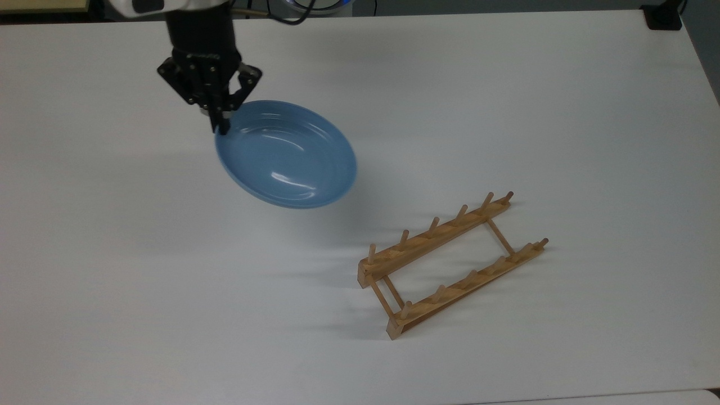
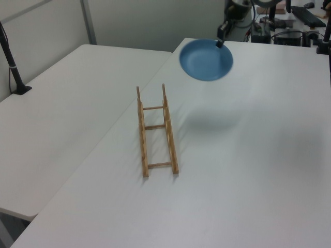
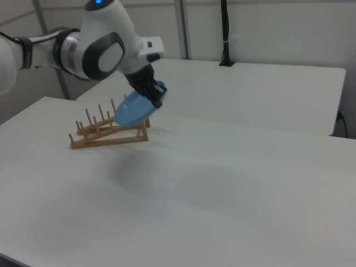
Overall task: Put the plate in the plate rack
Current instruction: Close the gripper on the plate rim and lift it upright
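I count one round glossy light-blue plate (image 1: 287,154) and one light-brown wooden pegged plate rack (image 1: 450,264) — well apart. My black two-finger gripper (image 1: 222,121) is clamped on the plate's rim — the plate hangs tilted below it, off the white table (image 1: 506,112).

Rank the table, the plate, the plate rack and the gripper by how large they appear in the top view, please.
1. Table, by far the largest.
2. Plate rack, longest of the rest.
3. Plate; it is lifted toward the camera, so it looks bigger than it is.
4. Gripper, holding the plate's rim.
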Controlling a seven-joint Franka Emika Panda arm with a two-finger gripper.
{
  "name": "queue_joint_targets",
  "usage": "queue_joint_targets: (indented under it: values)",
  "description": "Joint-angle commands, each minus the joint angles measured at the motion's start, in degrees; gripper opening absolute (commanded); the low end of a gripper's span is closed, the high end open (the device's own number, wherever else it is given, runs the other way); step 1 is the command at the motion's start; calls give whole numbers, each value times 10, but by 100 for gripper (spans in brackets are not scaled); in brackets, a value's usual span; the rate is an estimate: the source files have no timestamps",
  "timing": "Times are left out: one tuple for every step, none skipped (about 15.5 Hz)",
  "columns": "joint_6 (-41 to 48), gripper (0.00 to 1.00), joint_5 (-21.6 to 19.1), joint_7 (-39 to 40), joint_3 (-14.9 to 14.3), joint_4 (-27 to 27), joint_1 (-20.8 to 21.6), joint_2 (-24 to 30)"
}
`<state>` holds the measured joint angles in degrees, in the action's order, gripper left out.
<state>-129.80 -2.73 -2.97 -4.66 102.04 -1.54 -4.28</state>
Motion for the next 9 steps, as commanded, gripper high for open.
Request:
queue_joint_targets:
  values:
    - [0, 0, 1, -100, 7, -46, 35, -6]
    - [-17, 0, 11, -129, 6, -54, 50, -11]
    - [-39, 0, 33, -160, 6, -55, 62, -13]
    - [-61, 0, 60, -195, 7, -55, 70, -14]
    - [-80, 0, 91, -234, 7, -55, 76, -18]
    - [-94, 0, 124, -270, 7, -55, 83, -22]
    - [-104, 0, 158, -303, 7, -55, 88, -26]
    - [-112, 0, 193, -336, 7, -55, 94, -31]
    - [-116, 0, 232, -367, 7, -54, 102, -35]
